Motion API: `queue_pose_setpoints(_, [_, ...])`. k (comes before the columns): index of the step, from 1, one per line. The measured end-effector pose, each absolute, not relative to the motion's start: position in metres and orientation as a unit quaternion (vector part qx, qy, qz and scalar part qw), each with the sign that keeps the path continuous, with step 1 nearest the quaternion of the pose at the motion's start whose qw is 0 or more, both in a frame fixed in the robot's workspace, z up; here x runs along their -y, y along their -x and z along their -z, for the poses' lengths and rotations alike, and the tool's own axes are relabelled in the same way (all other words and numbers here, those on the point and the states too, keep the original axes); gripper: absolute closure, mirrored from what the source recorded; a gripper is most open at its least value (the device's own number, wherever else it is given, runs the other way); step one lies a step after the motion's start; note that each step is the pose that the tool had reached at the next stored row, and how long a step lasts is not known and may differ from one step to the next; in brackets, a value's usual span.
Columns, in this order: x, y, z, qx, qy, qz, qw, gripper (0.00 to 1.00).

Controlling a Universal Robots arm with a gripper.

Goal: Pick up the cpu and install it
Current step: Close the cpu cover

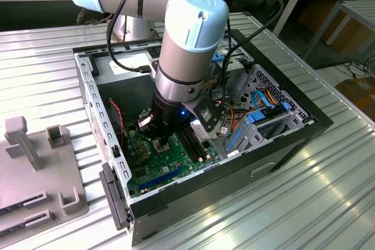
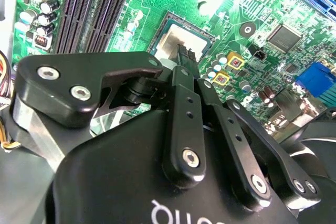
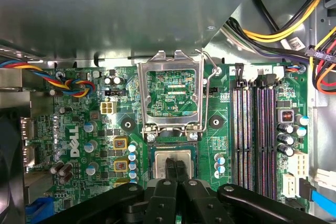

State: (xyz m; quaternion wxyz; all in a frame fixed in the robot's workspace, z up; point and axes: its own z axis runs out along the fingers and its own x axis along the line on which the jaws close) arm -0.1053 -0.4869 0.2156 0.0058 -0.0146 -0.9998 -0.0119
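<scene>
cpu (image 3: 159,160) lies flat in the socket recess on the green motherboard (image 3: 210,140), square to its edges, so placement looks done. Gripper (image 3: 176,165) hangs straight over the cpu's middle, jaws pinched together on nothing. Can't tell if the tips touch the lid, but it reads as a press-down or release pose. Hinged socket frame (image 3: 143,95) stands tipped up with wire lever (image 3: 208,93) beside it, so nothing is clamped yet. Lid is matte silver-grey metal, frame is bright stamped steel, fingers (image 3: 170,170) are narrow black bolted links.
</scene>
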Motion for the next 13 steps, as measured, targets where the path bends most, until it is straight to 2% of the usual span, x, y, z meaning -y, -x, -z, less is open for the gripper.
queue_pose_setpoints(13, [0.4868, 0.1048, -0.2222, 1.000, 0.015, 0.012, 0.006, 0.89])
